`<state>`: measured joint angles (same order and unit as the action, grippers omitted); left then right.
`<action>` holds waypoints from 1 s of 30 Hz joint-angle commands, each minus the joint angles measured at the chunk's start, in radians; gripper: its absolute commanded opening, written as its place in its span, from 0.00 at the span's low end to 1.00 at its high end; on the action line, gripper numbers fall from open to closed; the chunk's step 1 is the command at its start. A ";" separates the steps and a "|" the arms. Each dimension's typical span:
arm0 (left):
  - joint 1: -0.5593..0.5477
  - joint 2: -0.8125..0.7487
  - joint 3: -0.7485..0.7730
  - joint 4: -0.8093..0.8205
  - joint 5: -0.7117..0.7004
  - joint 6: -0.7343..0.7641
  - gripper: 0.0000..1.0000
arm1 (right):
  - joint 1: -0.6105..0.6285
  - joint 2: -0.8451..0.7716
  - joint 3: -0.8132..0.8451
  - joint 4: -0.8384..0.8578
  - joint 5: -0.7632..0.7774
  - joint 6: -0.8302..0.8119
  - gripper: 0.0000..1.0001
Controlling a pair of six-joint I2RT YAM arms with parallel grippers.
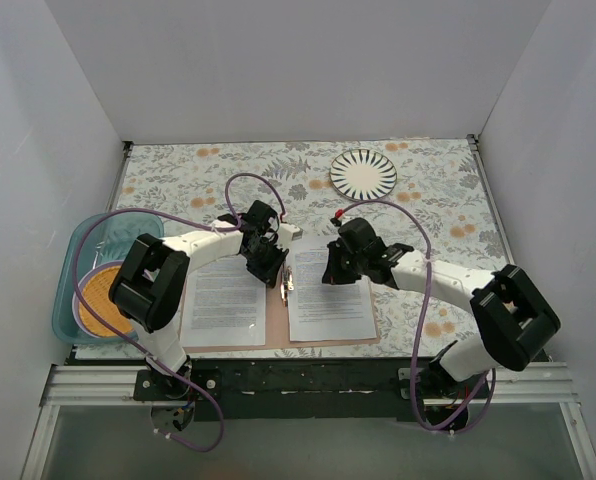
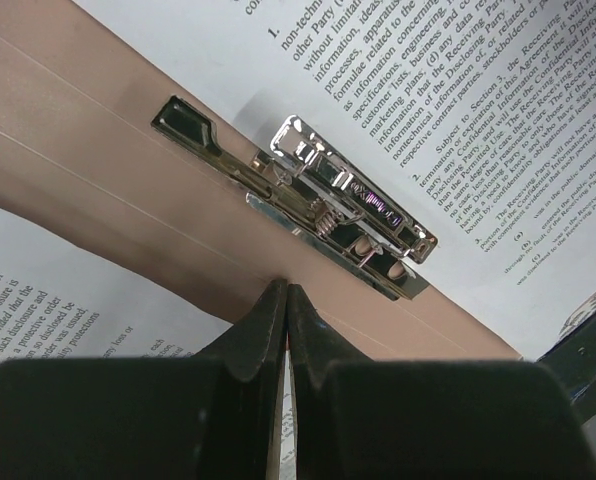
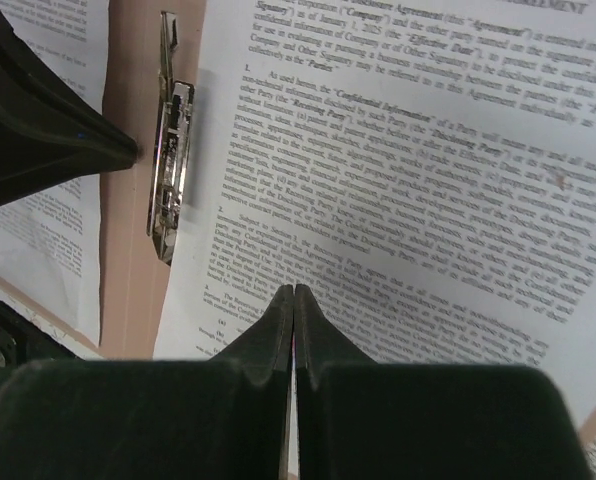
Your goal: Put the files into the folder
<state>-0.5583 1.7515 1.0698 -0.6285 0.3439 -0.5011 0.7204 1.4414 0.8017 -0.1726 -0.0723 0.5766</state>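
The brown folder (image 1: 275, 327) lies open on the table near the front edge. One white printed file (image 1: 223, 300) lies on its left half and another (image 1: 330, 300) on its right half. A silver fastener (image 1: 288, 285) sits at the spine. My left gripper (image 1: 268, 264) is shut and empty, its tips (image 2: 286, 292) low over the bare spine (image 2: 108, 170) just short of the fastener (image 2: 338, 205). My right gripper (image 1: 332, 272) is shut and empty, its tips (image 3: 294, 292) over the right file (image 3: 398, 170). The fastener (image 3: 170, 150) lies to their left.
A round striped plate (image 1: 363, 173) sits at the back right on the floral cloth. A teal tray (image 1: 74, 262) at the left edge holds a bowl with an orange disc (image 1: 103, 298). White walls close in three sides.
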 commanded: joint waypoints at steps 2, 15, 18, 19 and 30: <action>0.003 -0.058 0.064 -0.026 -0.020 0.003 0.00 | 0.045 0.060 0.025 0.201 0.040 0.011 0.01; 0.009 -0.037 0.242 -0.100 -0.065 -0.111 0.55 | 0.076 0.160 -0.067 0.326 0.066 0.057 0.01; 0.014 -0.026 0.246 -0.074 -0.105 -0.137 0.59 | 0.079 0.169 -0.087 0.338 0.066 0.068 0.01; 0.015 -0.015 0.248 -0.066 -0.111 -0.143 0.59 | 0.079 0.169 -0.088 0.338 0.066 0.069 0.01; 0.020 0.120 0.282 -0.045 -0.123 -0.203 0.53 | 0.091 0.195 -0.157 0.377 0.066 0.101 0.01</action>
<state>-0.5434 1.8492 1.3190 -0.6895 0.2367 -0.6758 0.7963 1.6073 0.6884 0.2058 -0.0254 0.6678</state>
